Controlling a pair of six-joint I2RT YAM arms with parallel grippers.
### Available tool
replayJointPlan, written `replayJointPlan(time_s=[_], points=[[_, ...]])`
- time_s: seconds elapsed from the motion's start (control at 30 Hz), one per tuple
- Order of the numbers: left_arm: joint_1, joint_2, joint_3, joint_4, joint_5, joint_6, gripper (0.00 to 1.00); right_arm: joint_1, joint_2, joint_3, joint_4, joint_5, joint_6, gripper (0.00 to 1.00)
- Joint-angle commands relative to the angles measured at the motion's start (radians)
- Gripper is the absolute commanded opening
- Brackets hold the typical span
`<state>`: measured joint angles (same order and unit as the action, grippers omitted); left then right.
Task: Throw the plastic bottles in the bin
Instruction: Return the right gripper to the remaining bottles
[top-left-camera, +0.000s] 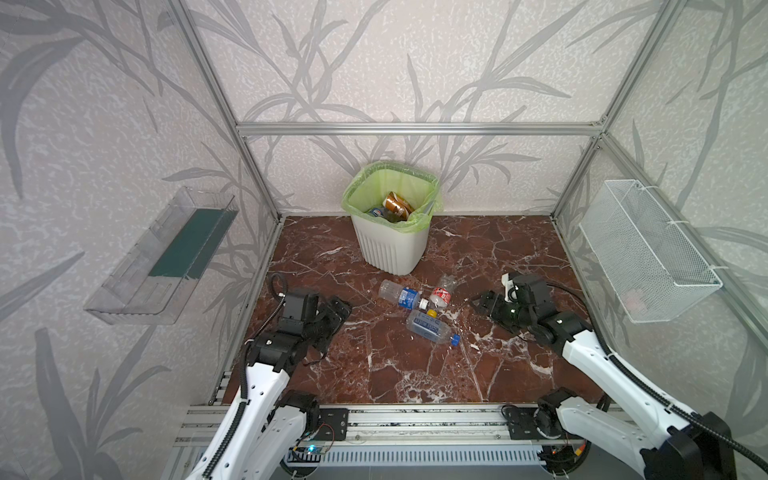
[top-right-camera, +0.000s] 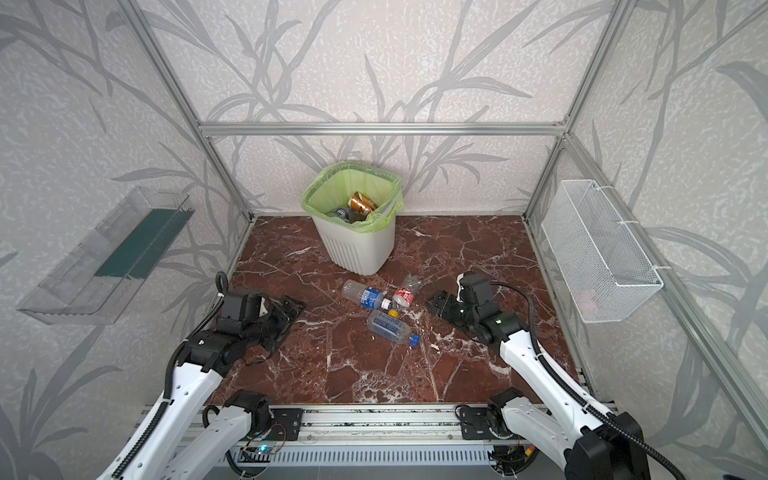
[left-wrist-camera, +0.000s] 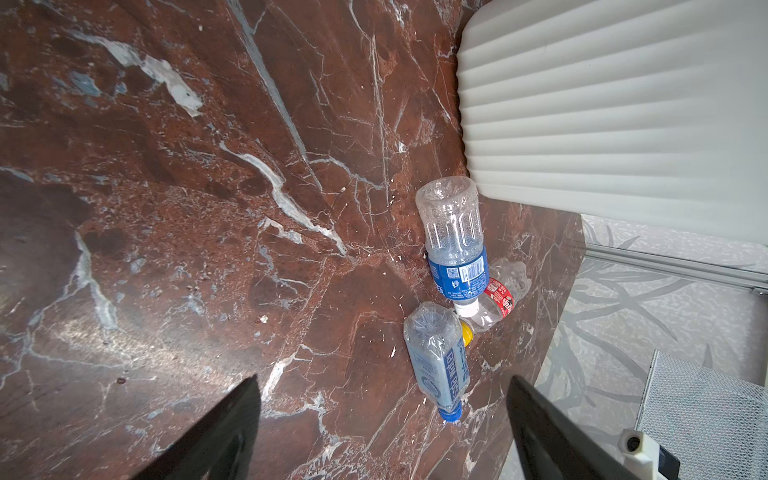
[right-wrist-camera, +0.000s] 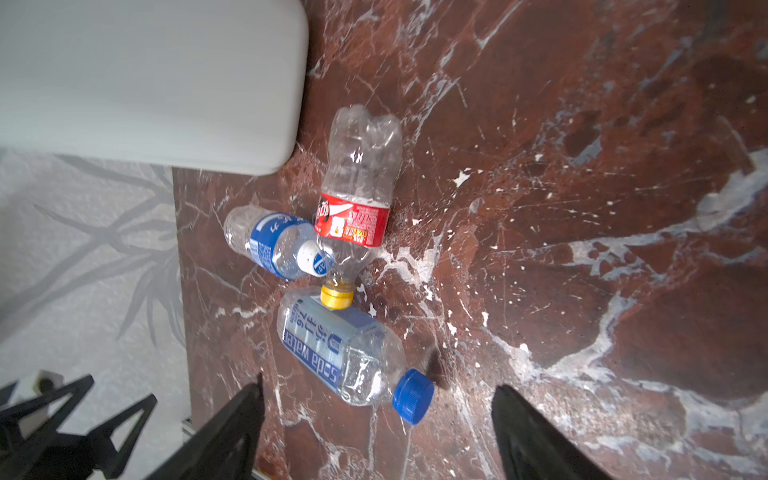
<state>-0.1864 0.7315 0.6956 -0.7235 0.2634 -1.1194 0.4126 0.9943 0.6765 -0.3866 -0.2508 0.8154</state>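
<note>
Three plastic bottles lie touching on the marble floor in front of the bin (top-left-camera: 390, 249) (top-right-camera: 357, 249): a blue-labelled one with a white cap (top-left-camera: 401, 296) (left-wrist-camera: 455, 245) (right-wrist-camera: 270, 243), a red-labelled one with a yellow cap (top-left-camera: 441, 293) (left-wrist-camera: 500, 293) (right-wrist-camera: 357, 195), and a soda-water one with a blue cap (top-left-camera: 430, 328) (left-wrist-camera: 438, 365) (right-wrist-camera: 340, 353). A brown-gold can (top-left-camera: 397, 203) and other things sit inside the green-lined bin. My left gripper (top-left-camera: 338, 309) (left-wrist-camera: 383, 380) hangs open and empty left of the cluster. My right gripper (top-left-camera: 482, 303) (right-wrist-camera: 379, 384) is open just right of it, near the blue cap.
A clear plastic tray (top-left-camera: 162, 257) is fixed to the left wall and a white wire-mesh basket (top-left-camera: 648, 249) to the right wall. Aluminium frame posts edge the floor. The bin's ribbed wall (left-wrist-camera: 602, 116) stands close behind the bottles.
</note>
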Motion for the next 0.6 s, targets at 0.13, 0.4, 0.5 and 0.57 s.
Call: replayJointPlan(time_s=[0.13,0.4,0.5,0.57], points=[[0.005,-0.016,-0.028,0.012,0.001,-0.01,0.92,0.154,0.052,0.075,0.013,0.103,-0.271,0.8],[0.005,-0.021,-0.047,0.027,0.007,-0.016,0.92,0.251,0.176,0.146,0.012,0.123,-0.4,0.76],[0.005,-0.014,-0.058,0.038,0.016,-0.023,0.92,0.286,0.236,0.192,-0.018,0.136,-0.446,0.76],[0.005,-0.008,-0.066,0.046,0.022,-0.029,0.92,0.303,0.276,0.22,-0.031,0.133,-0.47,0.76]])
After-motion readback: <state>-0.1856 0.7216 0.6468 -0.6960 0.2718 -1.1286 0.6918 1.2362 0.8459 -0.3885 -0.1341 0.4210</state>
